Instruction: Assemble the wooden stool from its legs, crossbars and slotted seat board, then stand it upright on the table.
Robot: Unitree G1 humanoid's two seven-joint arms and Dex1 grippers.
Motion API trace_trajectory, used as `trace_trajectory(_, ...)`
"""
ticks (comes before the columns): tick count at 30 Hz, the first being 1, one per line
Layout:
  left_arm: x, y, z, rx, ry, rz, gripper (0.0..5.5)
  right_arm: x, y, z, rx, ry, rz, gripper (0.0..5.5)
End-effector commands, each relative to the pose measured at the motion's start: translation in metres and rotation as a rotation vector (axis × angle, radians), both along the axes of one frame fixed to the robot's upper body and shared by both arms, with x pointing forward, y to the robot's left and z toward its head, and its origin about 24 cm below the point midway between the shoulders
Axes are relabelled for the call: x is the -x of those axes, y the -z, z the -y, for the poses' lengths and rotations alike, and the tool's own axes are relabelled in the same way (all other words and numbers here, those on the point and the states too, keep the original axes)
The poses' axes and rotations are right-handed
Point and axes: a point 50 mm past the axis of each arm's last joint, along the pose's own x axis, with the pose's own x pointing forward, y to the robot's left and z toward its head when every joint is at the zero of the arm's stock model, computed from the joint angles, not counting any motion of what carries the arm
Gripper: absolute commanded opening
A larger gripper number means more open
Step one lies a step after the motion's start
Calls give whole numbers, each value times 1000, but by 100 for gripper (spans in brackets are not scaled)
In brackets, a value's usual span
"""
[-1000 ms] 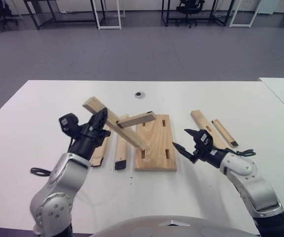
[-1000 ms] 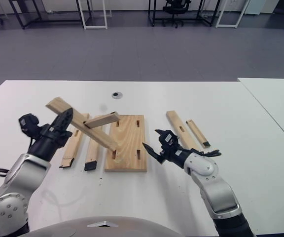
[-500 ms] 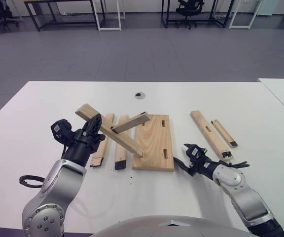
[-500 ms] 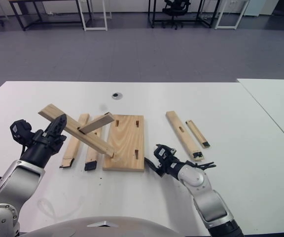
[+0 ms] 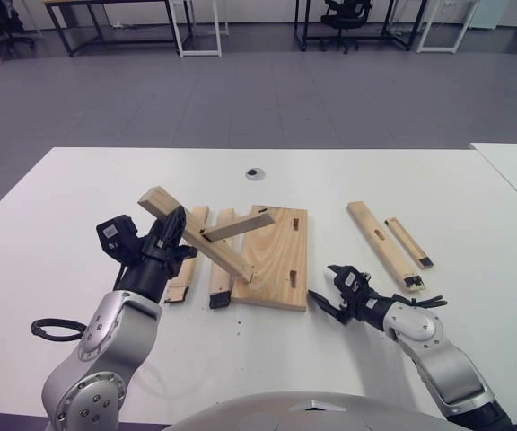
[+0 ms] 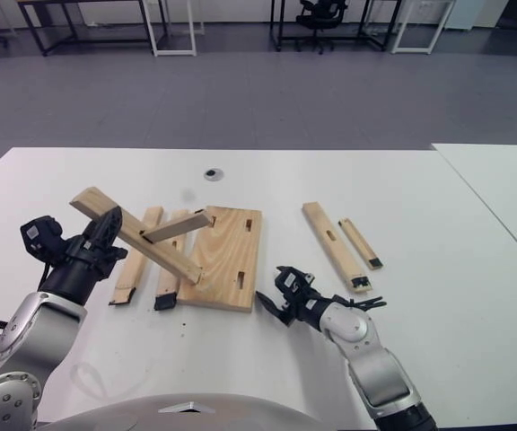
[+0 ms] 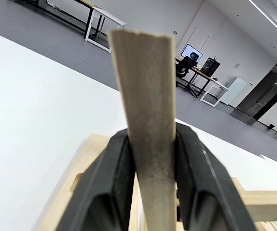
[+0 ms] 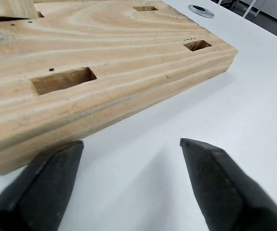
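The slotted seat board (image 5: 281,260) lies flat on the white table (image 5: 79,197), turned slightly askew. My left gripper (image 5: 172,235) is shut on a wooden leg (image 7: 143,120) near its upper end. That leg (image 5: 206,241) slopes down to the board's near left slot, with a crossbar (image 5: 240,226) joined to it. My right gripper (image 5: 323,285) is open, low over the table by the board's near right corner. In the right wrist view its fingers (image 8: 37,187) straddle bare table just in front of the board's edge (image 8: 105,101).
Two more wooden pieces (image 5: 190,260) (image 5: 221,265) lie left of the board. A long piece (image 5: 380,242) and a short one (image 5: 409,242) lie to its right. A round grommet (image 5: 256,172) sits at the back, and a black cable (image 5: 50,329) loops at the near left.
My right gripper dropped to the table and slid left to the board's near corner. The board's near end has swung left. The left gripper came down slightly with the leg.
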Motion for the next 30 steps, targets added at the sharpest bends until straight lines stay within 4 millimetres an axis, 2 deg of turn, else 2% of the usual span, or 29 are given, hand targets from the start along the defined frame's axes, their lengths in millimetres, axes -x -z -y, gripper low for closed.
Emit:
trace_trajectory(1,2,17,7,-99,46,-99,101,1,-7,-2,-19,1,17,375)
trace_trajectory(5,5,23,7,-232,27,-131,101,1,-10,3,-14,27,22,375)
trace_trajectory(9,10,23,32,-364,128,-53,101,3,-15,4,-26,26,12,375)
trace_trajectory(13,15,33,47,-426,121,-55,101,1,-21,13,1,15,10,375)
trace_trajectory(15,18,39,55,-448,129,-59,101,0,-24,17,14,11,6,375)
trace_trajectory(18,18,61,64,-609,214,-97,101,-2,-21,28,48,15,-8,375)
trace_trajectory(21,13,76,70,-648,225,-135,101,-8,-19,31,57,36,-2,375)
trace_trajectory(24,0,58,76,-600,197,-12,101,-10,-17,28,40,46,6,375)
trace_trajectory(27,-18,27,76,-525,125,129,101,-13,-15,22,19,58,19,375)
trace_trajectory(29,-28,18,80,-480,129,172,101,-16,-14,20,6,68,28,375)
trace_trajectory(30,-31,17,83,-473,140,181,138,-16,-14,19,2,74,32,375)
